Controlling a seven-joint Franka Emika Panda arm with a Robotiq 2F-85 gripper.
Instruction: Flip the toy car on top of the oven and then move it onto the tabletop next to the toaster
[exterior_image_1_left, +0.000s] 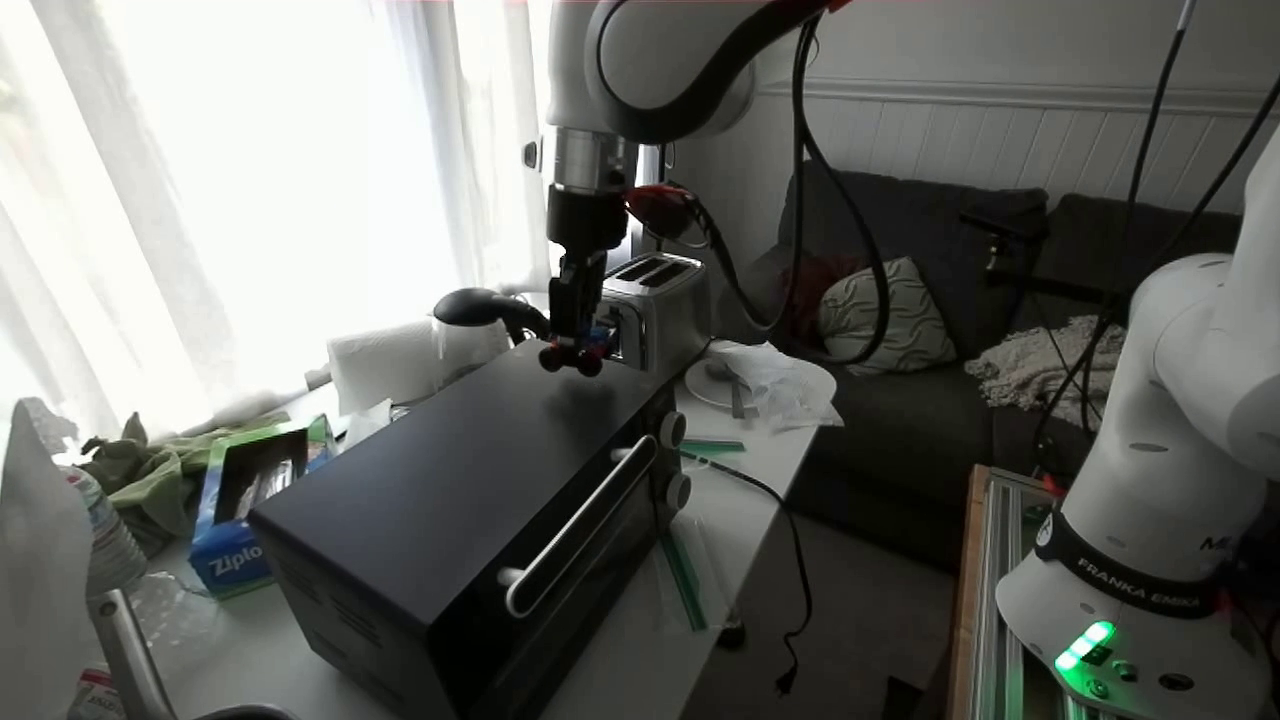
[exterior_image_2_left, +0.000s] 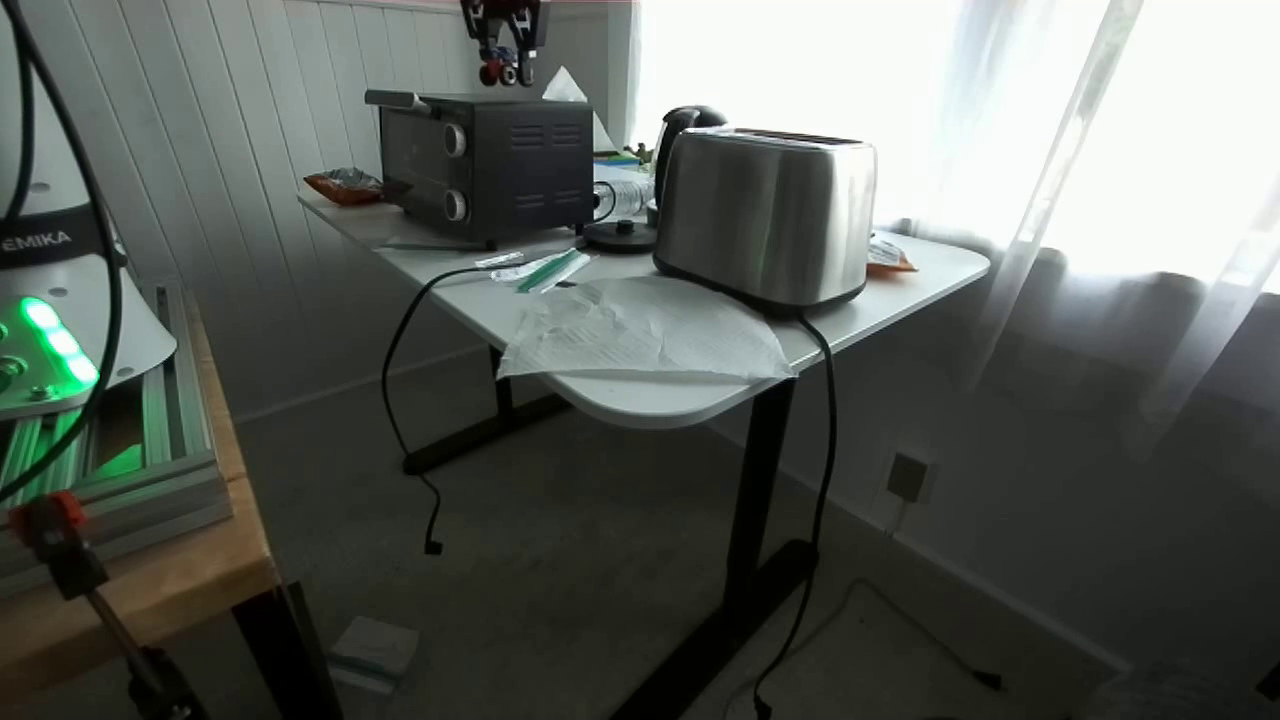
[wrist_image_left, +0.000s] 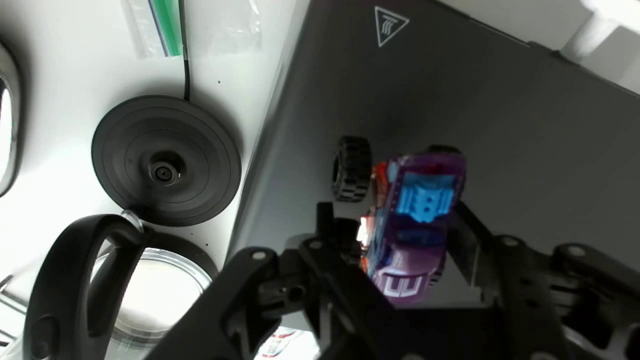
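The toy car (wrist_image_left: 420, 235) has a purple body, a blue part on top, red parts and black wheels. My gripper (wrist_image_left: 395, 220) is shut on its sides, and the car's top faces the wrist camera. In both exterior views the car (exterior_image_1_left: 578, 358) (exterior_image_2_left: 497, 72) hangs wheels down from my gripper (exterior_image_1_left: 577, 330) (exterior_image_2_left: 508, 62), a little above the top of the black oven (exterior_image_1_left: 470, 450) (exterior_image_2_left: 530, 165). The oven's top (wrist_image_left: 525, 150) fills much of the wrist view. The silver toaster (exterior_image_1_left: 665, 310) (exterior_image_2_left: 765, 220) stands on the white tabletop (exterior_image_2_left: 650, 408), beyond the oven's end.
A kettle with a black handle (wrist_image_left: 65, 270) and its round base (wrist_image_left: 167, 160) stand near the oven and toaster. Crumpled paper (exterior_image_2_left: 650, 325) lies before the toaster. A plate (exterior_image_1_left: 700, 385), plastic bags (exterior_image_1_left: 683, 580), a power cord (exterior_image_1_left: 800, 570) and a Ziploc box (exterior_image_1_left: 235, 560) surround the oven.
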